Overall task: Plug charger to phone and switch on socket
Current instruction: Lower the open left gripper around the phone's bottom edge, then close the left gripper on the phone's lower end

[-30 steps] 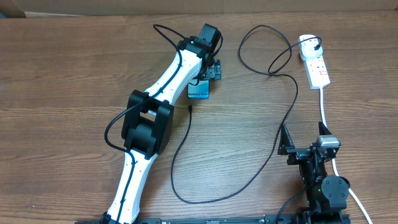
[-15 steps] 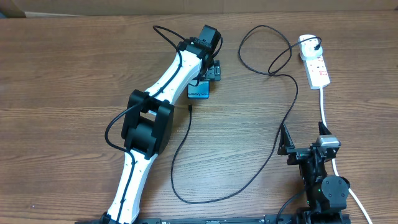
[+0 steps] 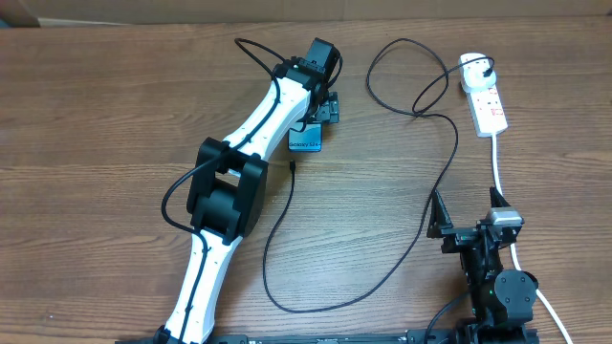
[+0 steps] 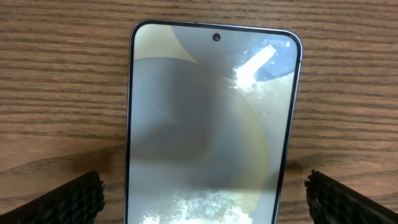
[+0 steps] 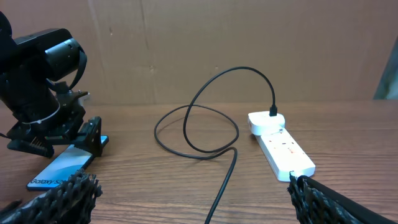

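Hardly begun, I'd say: the phone (image 3: 306,141) lies flat toward 12 o'clock with the left gripper (image 4: 205,198) spread wide astride it, the charger (image 3: 449,158) has its tip (image 3: 291,166) loose at the phone's 7 o'clock, and the socket (image 3: 489,107) waits at 2 o'clock, the right gripper (image 3: 467,218) spread and empty at 5.

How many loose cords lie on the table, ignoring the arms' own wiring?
2. The black charger cable loops from the socket block toward the phone; the white cord runs from that block past the right arm.
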